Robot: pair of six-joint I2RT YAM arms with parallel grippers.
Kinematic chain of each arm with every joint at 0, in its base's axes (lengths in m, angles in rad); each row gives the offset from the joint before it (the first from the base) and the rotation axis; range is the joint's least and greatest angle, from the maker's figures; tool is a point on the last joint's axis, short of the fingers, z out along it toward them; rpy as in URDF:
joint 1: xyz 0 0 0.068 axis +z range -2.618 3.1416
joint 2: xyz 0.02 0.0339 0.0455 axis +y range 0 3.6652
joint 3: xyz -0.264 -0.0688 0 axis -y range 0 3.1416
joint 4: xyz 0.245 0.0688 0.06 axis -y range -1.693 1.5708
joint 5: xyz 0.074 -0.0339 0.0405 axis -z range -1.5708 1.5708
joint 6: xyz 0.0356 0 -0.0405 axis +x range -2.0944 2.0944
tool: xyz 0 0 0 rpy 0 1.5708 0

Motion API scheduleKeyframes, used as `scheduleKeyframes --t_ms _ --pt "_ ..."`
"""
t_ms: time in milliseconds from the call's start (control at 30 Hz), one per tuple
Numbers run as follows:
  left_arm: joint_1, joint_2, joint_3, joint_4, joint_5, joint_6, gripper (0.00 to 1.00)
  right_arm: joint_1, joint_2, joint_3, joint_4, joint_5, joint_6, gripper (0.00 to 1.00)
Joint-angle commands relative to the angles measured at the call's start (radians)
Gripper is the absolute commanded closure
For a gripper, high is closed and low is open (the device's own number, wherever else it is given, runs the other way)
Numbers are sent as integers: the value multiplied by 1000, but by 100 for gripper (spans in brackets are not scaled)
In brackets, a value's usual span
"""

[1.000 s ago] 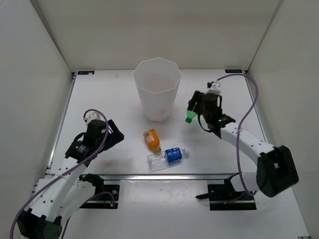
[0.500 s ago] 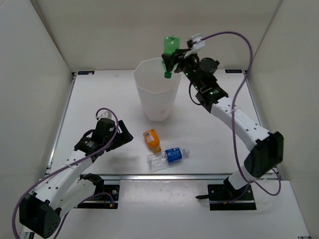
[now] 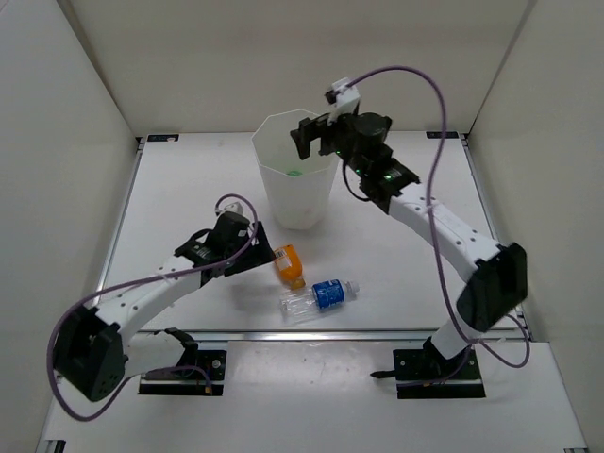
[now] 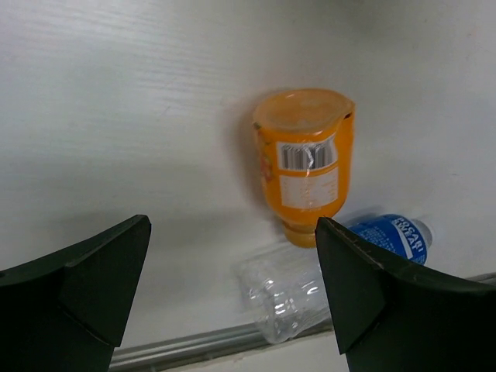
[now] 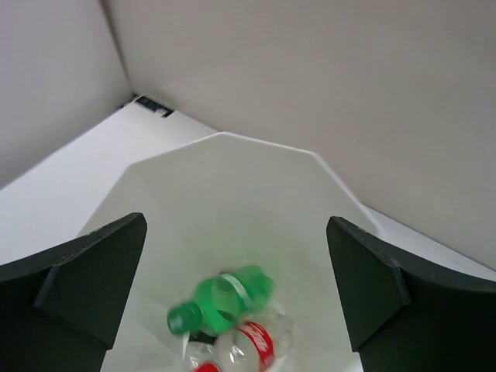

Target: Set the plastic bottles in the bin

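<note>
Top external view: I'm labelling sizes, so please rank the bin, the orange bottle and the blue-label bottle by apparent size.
1. bin, by far the largest.
2. blue-label bottle, lying down, clearly longer.
3. orange bottle, shorter and stubbier.

Bare table (image 4: 116,116) either side of the orange bottle (image 4: 304,159); blue-label bottle (image 4: 333,263) lies just beside its cap end

Left arm (image 3: 151,294) stretched low, left tool (image 4: 232,225) spread wide, right arm (image 3: 444,231) raised forward, right tool (image 5: 236,221) spread wide.
</note>
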Motion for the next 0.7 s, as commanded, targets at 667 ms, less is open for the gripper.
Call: scheduleKeyframes --t_ms 667 --pt "-195 554 332 88 -161 -54 22 -474 -849 -721 -437 -14 300 1"
